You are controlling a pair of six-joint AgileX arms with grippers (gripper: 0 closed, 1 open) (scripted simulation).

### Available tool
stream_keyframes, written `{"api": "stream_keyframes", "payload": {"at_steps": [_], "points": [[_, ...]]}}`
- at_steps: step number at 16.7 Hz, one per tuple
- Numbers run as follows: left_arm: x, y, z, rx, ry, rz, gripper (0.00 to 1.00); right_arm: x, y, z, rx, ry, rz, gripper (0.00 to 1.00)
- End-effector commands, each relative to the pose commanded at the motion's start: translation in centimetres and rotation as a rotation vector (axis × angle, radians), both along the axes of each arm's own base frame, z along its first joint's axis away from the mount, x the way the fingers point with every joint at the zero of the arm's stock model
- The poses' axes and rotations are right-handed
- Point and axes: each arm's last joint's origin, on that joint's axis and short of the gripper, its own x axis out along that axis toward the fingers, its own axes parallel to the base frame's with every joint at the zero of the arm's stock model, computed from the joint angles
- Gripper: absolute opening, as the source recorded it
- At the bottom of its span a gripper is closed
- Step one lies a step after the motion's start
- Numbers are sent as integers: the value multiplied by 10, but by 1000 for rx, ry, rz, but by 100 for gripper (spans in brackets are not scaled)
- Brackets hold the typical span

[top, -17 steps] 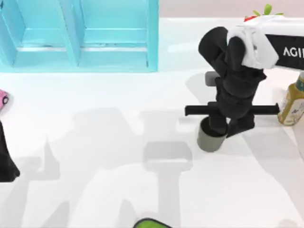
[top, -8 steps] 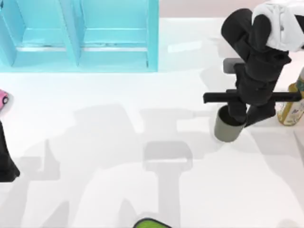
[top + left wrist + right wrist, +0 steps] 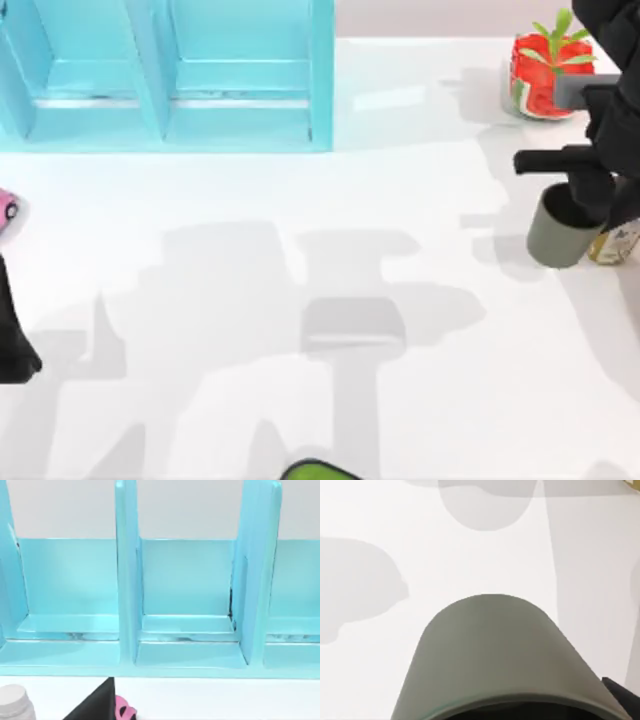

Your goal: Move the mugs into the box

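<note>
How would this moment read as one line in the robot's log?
right gripper: holding mug by rim, near bottle | left arm: parked at table's left edge | box: no mug inside

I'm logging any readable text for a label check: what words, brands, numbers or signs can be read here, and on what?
None can be read.
The bottle, at the table's right edge beside the mug, has a label too blurred to read.
The blue box carries no writing.
</note>
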Motion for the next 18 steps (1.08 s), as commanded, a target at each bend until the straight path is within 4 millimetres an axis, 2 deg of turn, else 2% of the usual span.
{"api": "stream_keyframes", "payload": {"at_steps": [2, 6, 9, 11, 15, 18], "points": [[0, 0, 0, 0, 0, 0, 100, -2, -8, 8, 0, -4, 0, 0], [0, 0, 0, 0, 0, 0, 100, -2, -7, 6, -2, 3, 3, 0], [0, 0, 0, 0, 0, 0, 100, -2, -32, 12, -8, 44, -1, 0], [0, 0, 0, 0, 0, 0, 100, -3, -67, 19, -7, 88, -6, 0], [0, 0, 0, 0, 0, 0, 100, -16, -168, 35, 16, 108, -30, 0], [0, 0, 0, 0, 0, 0, 100, -30, -227, 44, 0, 54, -12, 0]]}}
